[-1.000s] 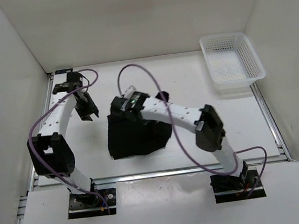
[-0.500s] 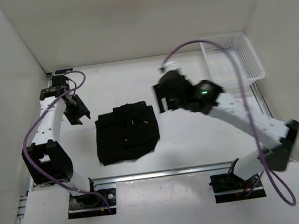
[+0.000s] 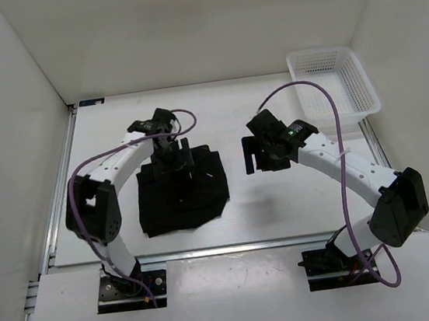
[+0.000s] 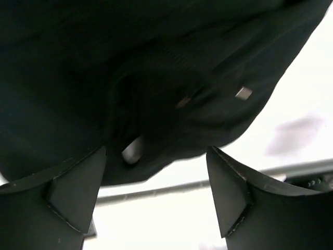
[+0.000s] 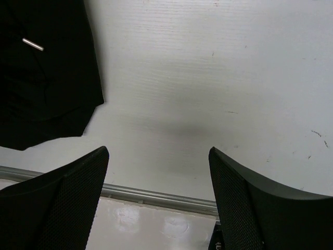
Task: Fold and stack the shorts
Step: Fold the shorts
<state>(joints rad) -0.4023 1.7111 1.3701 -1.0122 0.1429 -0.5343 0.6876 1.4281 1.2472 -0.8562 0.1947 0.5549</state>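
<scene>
Since half a second ago, my left arm has swung in from the left side, and the left gripper [image 3: 175,156] now sits over the far edge of the shorts [image 3: 181,194]; the right gripper [image 3: 252,158] has pulled back a little and hangs just right of the cloth. Open room runs across the white table [image 3: 282,199] from the shorts to the mesh basket [image 3: 334,91] in the far right corner, and a metal rail [image 3: 248,244] lines the near edge. My left jaws are spread, with black fabric filling the view beyond them; I cannot tell whether the fingers [image 4: 67,192] touch it. The right jaws are spread too, over bare table. The shorts lie folded, left of centre. White walls [image 3: 183,31] close in three sides.
</scene>
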